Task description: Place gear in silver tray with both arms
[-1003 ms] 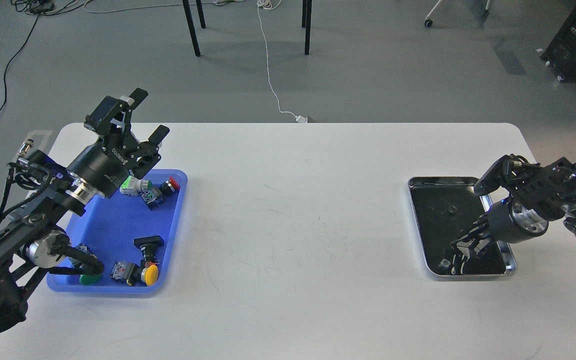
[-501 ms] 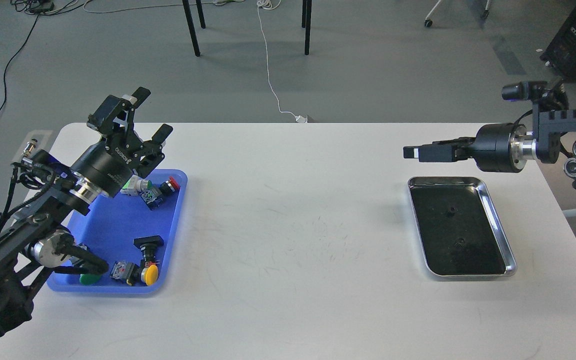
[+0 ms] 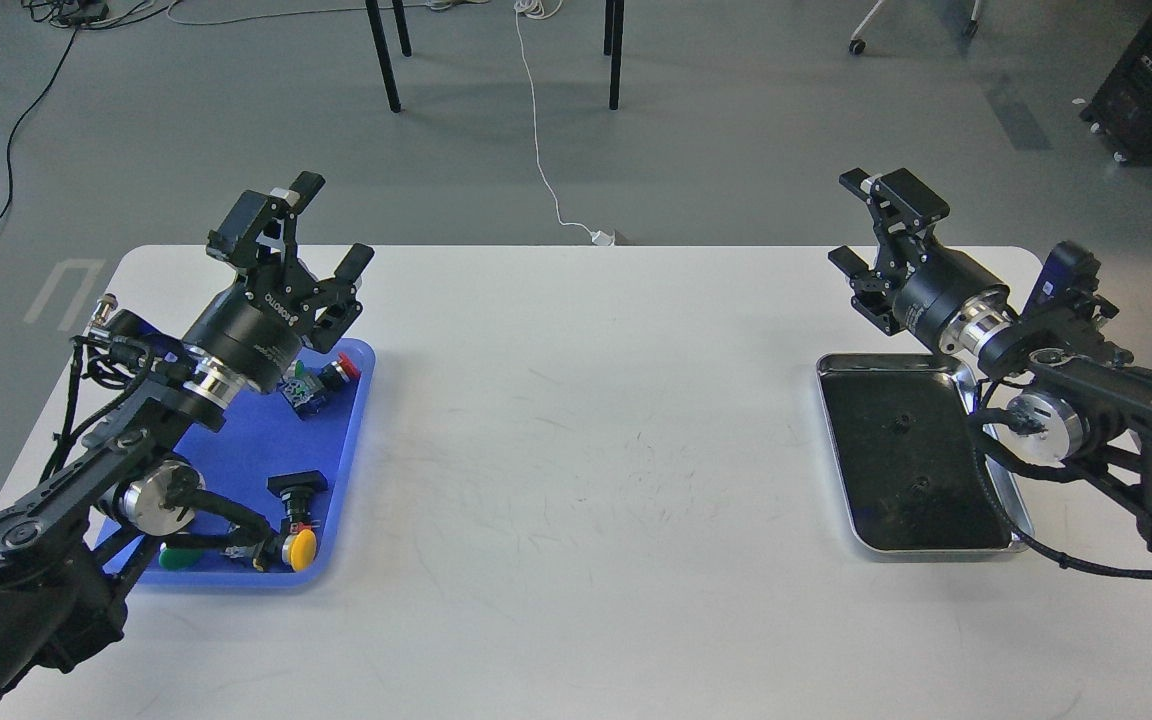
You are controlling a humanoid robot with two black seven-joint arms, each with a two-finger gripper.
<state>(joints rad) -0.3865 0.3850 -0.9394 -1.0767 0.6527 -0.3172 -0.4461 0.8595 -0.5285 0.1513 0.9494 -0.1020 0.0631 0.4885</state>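
On the counter's right side the silver tray lies under the right arm; both the left claw and the right claw gape empty. Risk: the right arm's cables could snag the tray's rim and drag it.

Grey floor w/ black chair legs, white cable, white table in front.

White lettering on the left claw wrist — unreadable; nothing else.
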